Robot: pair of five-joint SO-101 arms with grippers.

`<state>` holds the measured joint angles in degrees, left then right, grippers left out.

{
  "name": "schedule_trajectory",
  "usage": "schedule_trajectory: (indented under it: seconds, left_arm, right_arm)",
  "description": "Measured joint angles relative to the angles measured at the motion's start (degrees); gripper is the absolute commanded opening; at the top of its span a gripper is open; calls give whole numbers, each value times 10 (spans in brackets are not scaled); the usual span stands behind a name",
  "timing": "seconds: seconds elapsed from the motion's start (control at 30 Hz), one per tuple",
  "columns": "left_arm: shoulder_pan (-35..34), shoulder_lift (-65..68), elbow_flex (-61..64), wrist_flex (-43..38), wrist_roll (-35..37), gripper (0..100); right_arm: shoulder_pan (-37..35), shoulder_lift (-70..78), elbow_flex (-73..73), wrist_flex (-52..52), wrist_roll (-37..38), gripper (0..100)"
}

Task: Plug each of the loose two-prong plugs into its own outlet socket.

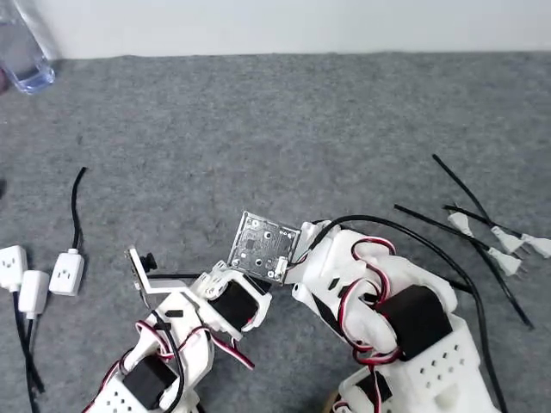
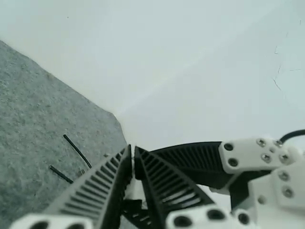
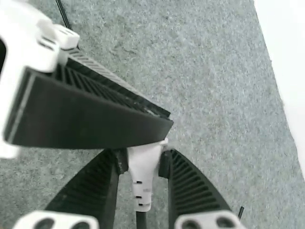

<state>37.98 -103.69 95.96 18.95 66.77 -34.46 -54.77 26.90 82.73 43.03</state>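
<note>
Here, right gripper (image 3: 141, 161) clamps a white plug (image 3: 142, 183); left gripper (image 2: 133, 152) — narrow, nearly closed.

White plug (image 3: 142, 177) inside the right pincer (image 3: 141, 161)

Sockets (image 1: 67, 272) lie side by side on the mat (image 1: 258, 129) at the near left. Loose plugs (image 1: 508, 239) lie at the right, cords trailing far and left. A bottle (image 1: 21, 60) stands at the far left corner. The left arm (image 1: 164, 353) and right arm (image 1: 405, 327) sit side by side, near centre. One plug (image 3: 140, 183) sits between the right gripper's (image 3: 141, 160) fingers.
</note>
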Motion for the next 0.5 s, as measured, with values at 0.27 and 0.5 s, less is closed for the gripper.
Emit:
schedule_trajectory:
  seconds: [0.27,0.5]
  left_arm:
    - [-4,0,9,2,-1,15]
    - [-4,0,8,2,-2,15]
  right_arm:
    - [-3,-50,-4,0,0,8]
    - [-3,-57,-5,0,0,8]
